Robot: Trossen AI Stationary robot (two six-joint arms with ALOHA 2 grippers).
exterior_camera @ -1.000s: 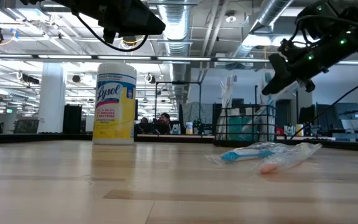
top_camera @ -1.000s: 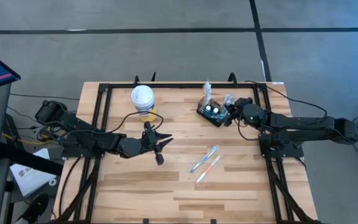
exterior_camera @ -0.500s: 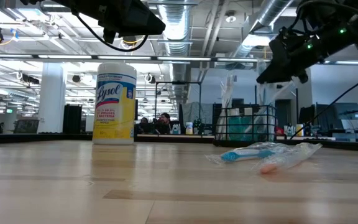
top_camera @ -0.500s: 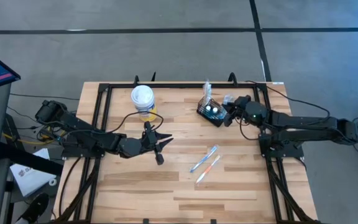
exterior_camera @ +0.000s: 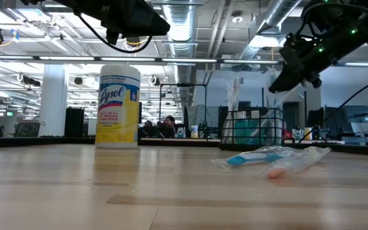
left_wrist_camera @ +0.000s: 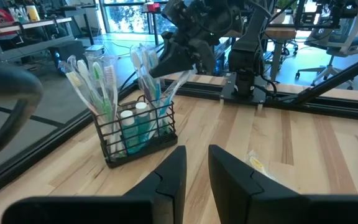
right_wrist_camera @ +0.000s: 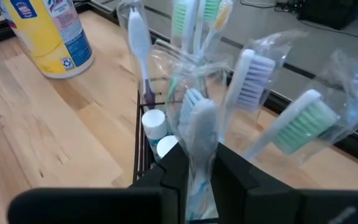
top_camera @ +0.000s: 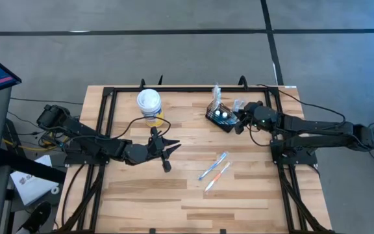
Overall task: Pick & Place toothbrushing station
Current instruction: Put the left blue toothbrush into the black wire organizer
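**Black mesh caddy partly stocked, two brushes left on the bench**

Black wire caddy first, from above: the toothbrushing station stands near the far edge of the bench, right of the middle, with brush heads poking out of it. My right fingers hang just beside its right side. My left fingers wait over the middle of the bench, well apart from it. Two wrapped toothbrushes lie loose on the boards nearer the front, and the yellow wipes canister stands at the far left. So I judge the job part done: some brushes are in, these two are not.

From bench height, the station stands upright behind the two loose toothbrushes. My right fingers hover above its right end.

Through my left wrist, my left fingers stand a narrow gap apart, holding nothing. Beyond them the station carries brushes and small bottles, with my right arm reaching down to it.

Through my right wrist, my right fingers have opened a little around a wrapped toothbrush standing in the station, whose compartments already hold several bagged brushes. This one is already in and has just been let go; after it, the two on the bench are left.
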